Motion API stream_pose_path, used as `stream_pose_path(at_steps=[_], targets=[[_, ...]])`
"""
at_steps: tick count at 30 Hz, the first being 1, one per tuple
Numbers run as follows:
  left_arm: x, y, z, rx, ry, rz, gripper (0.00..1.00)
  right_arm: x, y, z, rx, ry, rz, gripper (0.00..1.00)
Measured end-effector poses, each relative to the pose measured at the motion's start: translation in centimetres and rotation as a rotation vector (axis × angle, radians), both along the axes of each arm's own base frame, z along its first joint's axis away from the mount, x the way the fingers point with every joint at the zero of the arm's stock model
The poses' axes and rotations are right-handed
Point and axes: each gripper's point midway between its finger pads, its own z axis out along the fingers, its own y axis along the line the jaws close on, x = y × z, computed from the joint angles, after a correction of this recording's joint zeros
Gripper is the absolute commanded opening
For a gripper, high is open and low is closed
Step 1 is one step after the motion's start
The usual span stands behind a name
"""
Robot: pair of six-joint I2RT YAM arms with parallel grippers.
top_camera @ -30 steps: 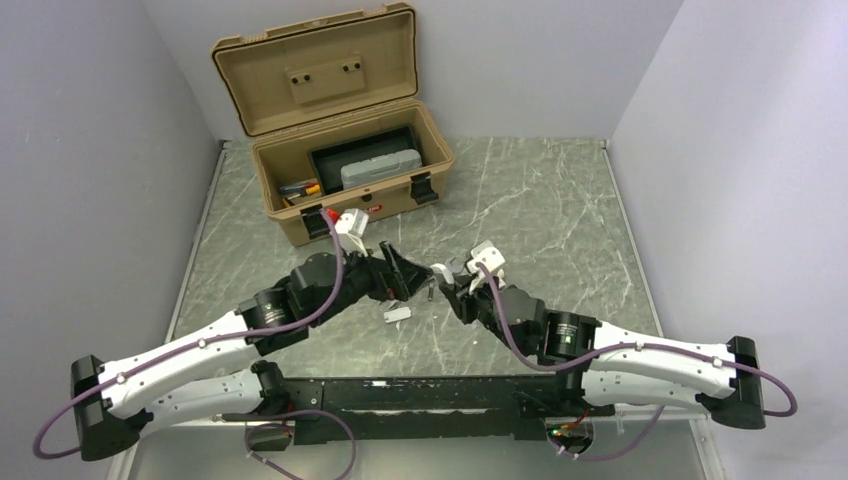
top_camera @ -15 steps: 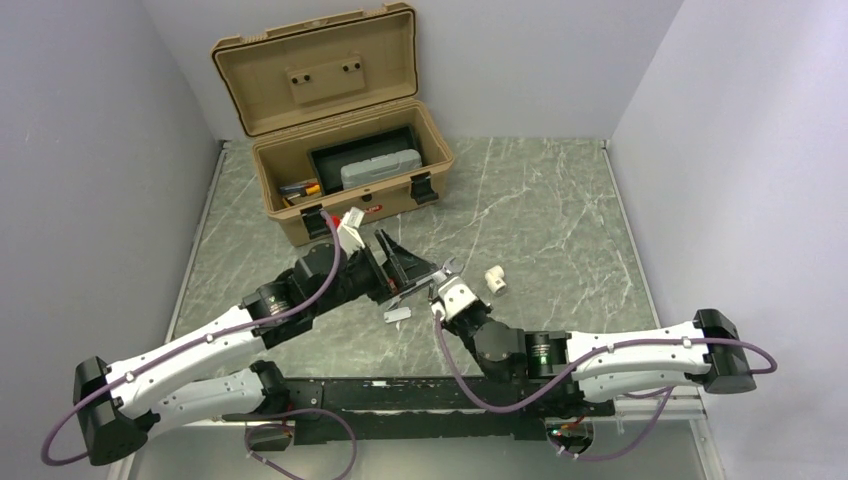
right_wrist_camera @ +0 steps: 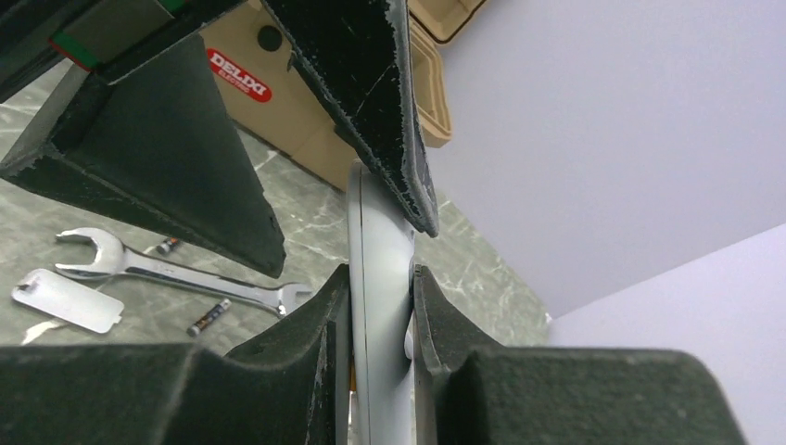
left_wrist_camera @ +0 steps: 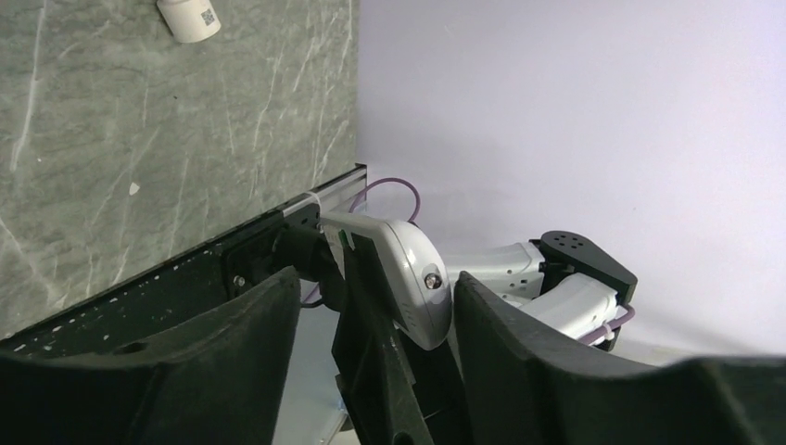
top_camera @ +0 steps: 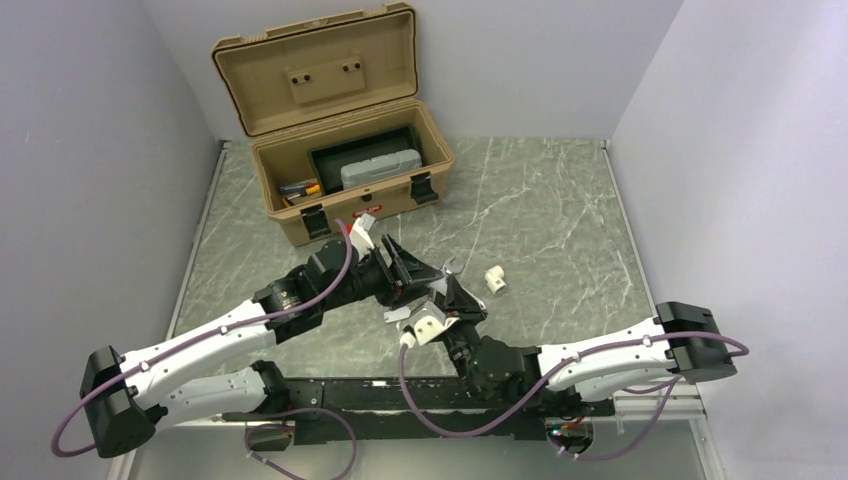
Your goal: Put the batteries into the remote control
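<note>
On the green marble bench (top_camera: 560,200) batteries (right_wrist_camera: 206,317) lie loose, none loaded yet; right tool (right_wrist_camera: 380,278) pinches the remote control (right_wrist_camera: 375,222), left tool (left_wrist_camera: 375,283) spread astride it.

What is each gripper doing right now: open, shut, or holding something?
Left gripper: open, straddling the upper end of the remote control, not clamped.
Right gripper: shut on the remote control.
</note>
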Motion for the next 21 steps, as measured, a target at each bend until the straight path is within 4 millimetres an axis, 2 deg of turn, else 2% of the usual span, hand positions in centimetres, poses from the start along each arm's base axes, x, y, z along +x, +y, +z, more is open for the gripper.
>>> stream_pose_path(at_steps=[12,14,16,18,20,21], targets=[[-0.3,-0.3,0.5,-0.027,0.015,-0.015,0.12,0.0,-0.2,-0.9,-0.172,-0.092,-0.065,0.00],[-0.3,-0.3,0.4,-0.024,0.018,-0.017,0.01,-0.1,-0.2,-0.9,-0.186,-0.107,-0.070,0.00],[-0.3,-0.3,0.4,-0.024,0.018,-0.019,0.00,-0.2,-0.2,-0.9,-0.193,-0.119,-0.081,0.00],[-0.3,-0.4,0.4,-0.027,0.014,-0.021,0.00,-0.2,-0.2,-0.8,-0.194,-0.129,-0.095,0.10],[-0.3,-0.4,0.4,-0.025,0.012,-0.022,0.00,-0.2,-0.2,-0.7,-0.198,-0.139,-0.108,0.32],[-0.3,-0.4,0.4,-0.023,0.011,-0.022,0.00,-0.2,-0.2,-0.8,-0.205,-0.144,-0.114,0.40]])
